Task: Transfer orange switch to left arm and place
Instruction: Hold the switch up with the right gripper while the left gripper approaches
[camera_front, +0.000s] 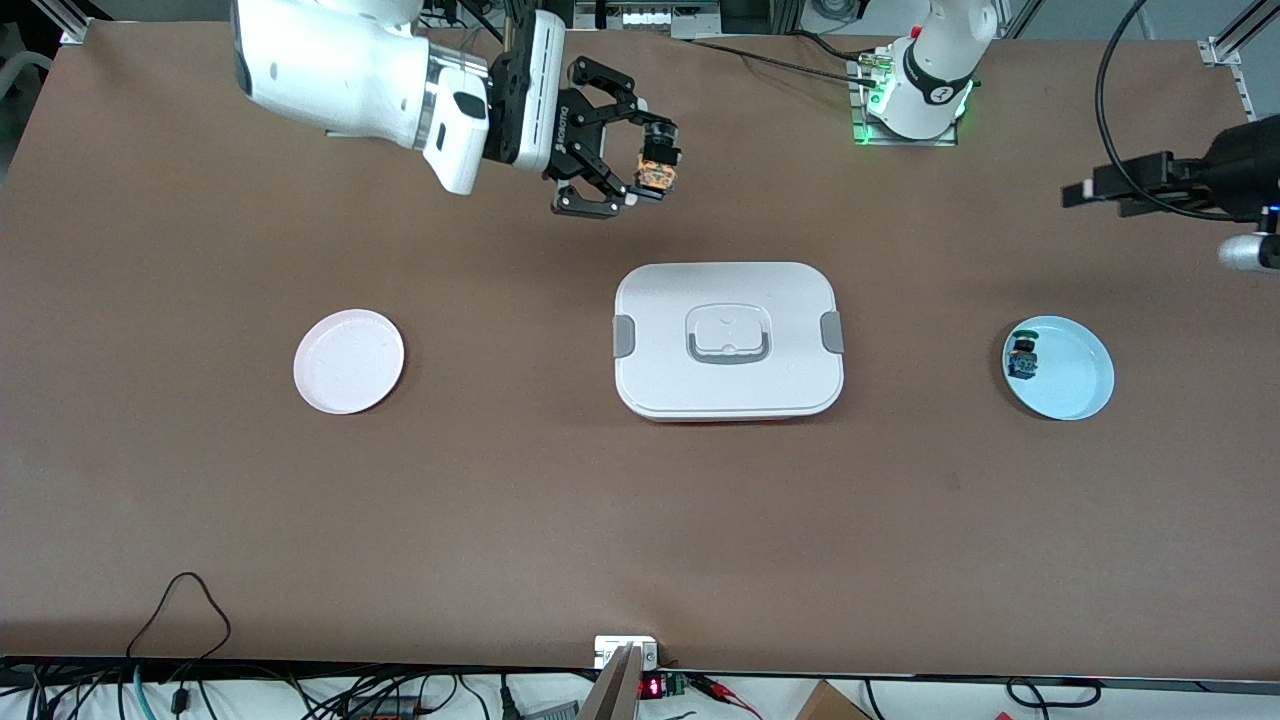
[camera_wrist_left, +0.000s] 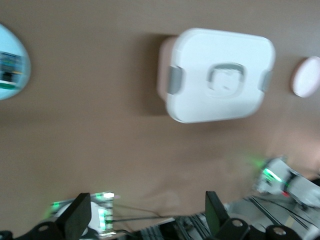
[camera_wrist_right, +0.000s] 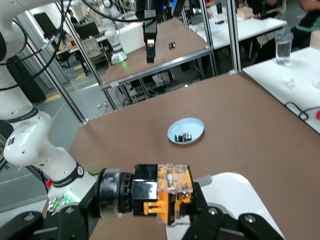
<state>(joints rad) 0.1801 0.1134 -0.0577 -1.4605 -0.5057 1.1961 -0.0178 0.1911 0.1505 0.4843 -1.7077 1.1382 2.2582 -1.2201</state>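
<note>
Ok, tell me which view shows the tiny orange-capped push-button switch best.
The right wrist view: the orange switch fills the foreground, clamped in the right gripper. The front view shows it small in that gripper. The left wrist view does not show it.

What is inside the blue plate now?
In the blue plate lies one small switch with a green cap, near its rim. The rest is bare. Its underside is hidden.

The box (camera_front: 729, 340) is set mid-table as landmark. One plate (camera_front: 349, 361) lies well apart from the box toward the right arm's end; a second plate (camera_front: 1059, 367) lies well apart toward the left arm's end. A small switch (camera_front: 1023, 358) is seated in the second plate, at the rim facing the box.
</note>
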